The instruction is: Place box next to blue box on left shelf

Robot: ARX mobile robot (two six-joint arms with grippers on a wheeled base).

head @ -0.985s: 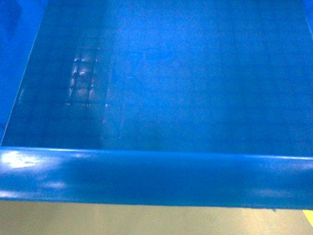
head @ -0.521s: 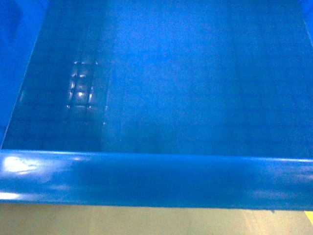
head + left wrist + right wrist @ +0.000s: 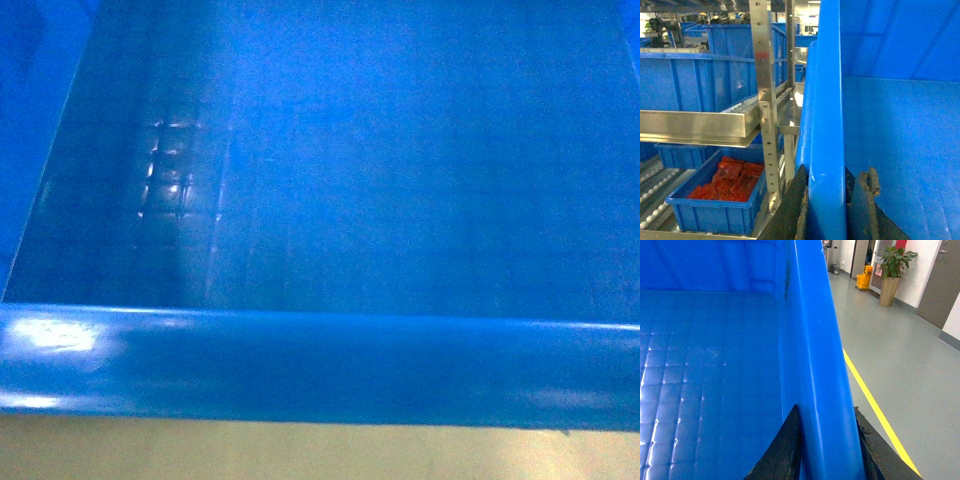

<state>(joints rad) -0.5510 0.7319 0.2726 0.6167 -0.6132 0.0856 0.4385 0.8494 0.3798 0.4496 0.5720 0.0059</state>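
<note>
Straddling box side rims: left gripper, right gripper, both clamped on.

No text, label, brand, number or sign can be read in any of the three views. The box shows only plain blue plastic with a faint grid on its floor (no moulded lettering that can be made out). The blue bins on the shelf in the left wrist view carry no legible tags, and the doors and walls of the corridor in the right wrist view bear no readable signs.
</note>
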